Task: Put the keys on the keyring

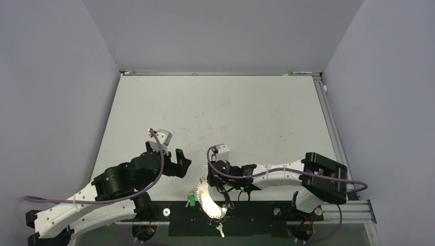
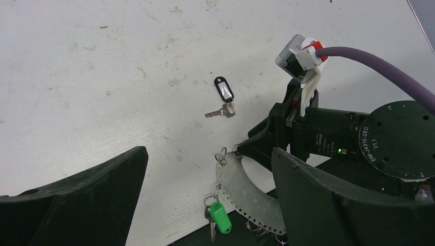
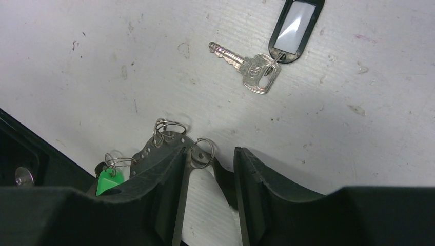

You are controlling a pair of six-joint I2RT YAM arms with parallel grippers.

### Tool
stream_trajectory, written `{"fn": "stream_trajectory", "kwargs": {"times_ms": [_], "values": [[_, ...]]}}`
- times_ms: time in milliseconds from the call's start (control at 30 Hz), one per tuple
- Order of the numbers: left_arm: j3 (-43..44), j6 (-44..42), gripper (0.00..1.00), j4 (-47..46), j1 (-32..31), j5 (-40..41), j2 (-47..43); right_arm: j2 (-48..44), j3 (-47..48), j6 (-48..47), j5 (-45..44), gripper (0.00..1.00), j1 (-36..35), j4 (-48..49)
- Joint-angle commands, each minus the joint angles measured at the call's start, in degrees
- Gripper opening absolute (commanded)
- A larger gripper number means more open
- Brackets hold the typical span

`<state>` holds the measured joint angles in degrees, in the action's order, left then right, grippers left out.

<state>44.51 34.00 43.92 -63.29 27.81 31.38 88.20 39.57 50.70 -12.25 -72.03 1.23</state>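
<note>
The keyring (image 2: 241, 189) lies directly under the right gripper (image 3: 210, 156). The tip of its curved strap and two small rings sit at the fingertips. The jaws are narrowed but apart (bare table (image 1: 231, 107) shows between them), and one finger overlaps the strap's end. A loose key (image 3: 249, 65) with a black tag (image 3: 296, 25) lies beyond the keyring, well apart from it. The right arm stretches low towards the keyring, wrist pitched down. The left gripper (image 2: 210, 154) hovers beside the keyring, jaws spread wide, holding nothing.
</note>
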Motion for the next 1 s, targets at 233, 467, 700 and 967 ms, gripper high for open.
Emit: {"fn": "stream_trajectory", "kwargs": {"times_ms": [233, 467, 700, 967], "values": [[0.84, -1.56, 0.88, 0.33, -0.3, 1.17, -1.5, 3.12, 1.54, 1.36, 1.27, 0.34, 0.21, 2.92], [0.75, -1.55, 0.88, 0.38, -0.26, 1.54, -1.84, 3.65, 1.65, 1.42, 1.69, 0.3, 0.09, 3.63], [0.68, -1.47, 0.88, 0.44, -0.26, 1.89, -1.78, 3.32, 1.32, 1.42, 2.06, 0.25, -0.12, 4.85], [0.75, -1.43, 0.88, 0.61, -0.26, 2.34, -1.13, 3.57, 1.56, 1.22, 2.09, 0.21, -0.46, 5.52]]}}
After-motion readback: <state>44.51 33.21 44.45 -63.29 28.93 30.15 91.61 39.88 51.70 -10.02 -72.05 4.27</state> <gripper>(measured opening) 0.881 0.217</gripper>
